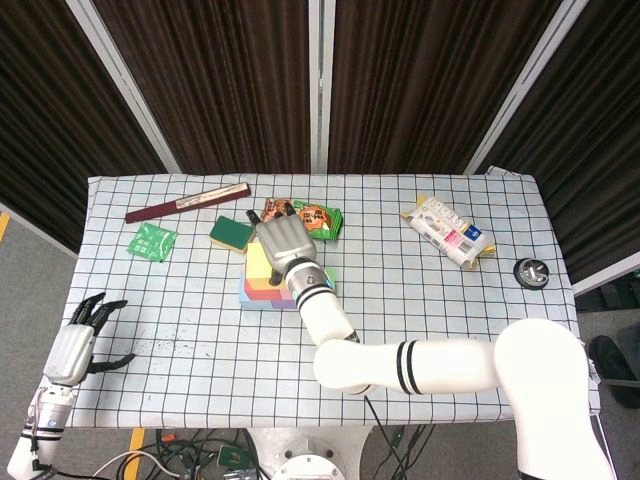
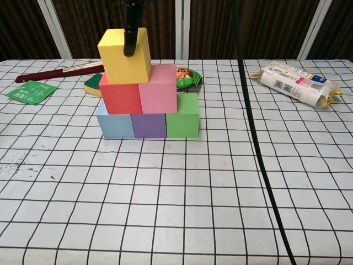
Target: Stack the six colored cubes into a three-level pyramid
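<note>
Six cubes stood on the tabletop [image 2: 231,182]: three below, two above, one yellow cube [image 2: 124,55] on top, grasped by the right robot hand [image 1: 284,242]. Left robot hand [image 1: 85,335] hung released.

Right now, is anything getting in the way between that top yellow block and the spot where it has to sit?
Nothing visible does. The yellow cube already rests on the red cube and pink cube, shifted toward the red side, with the right hand over it.
</note>
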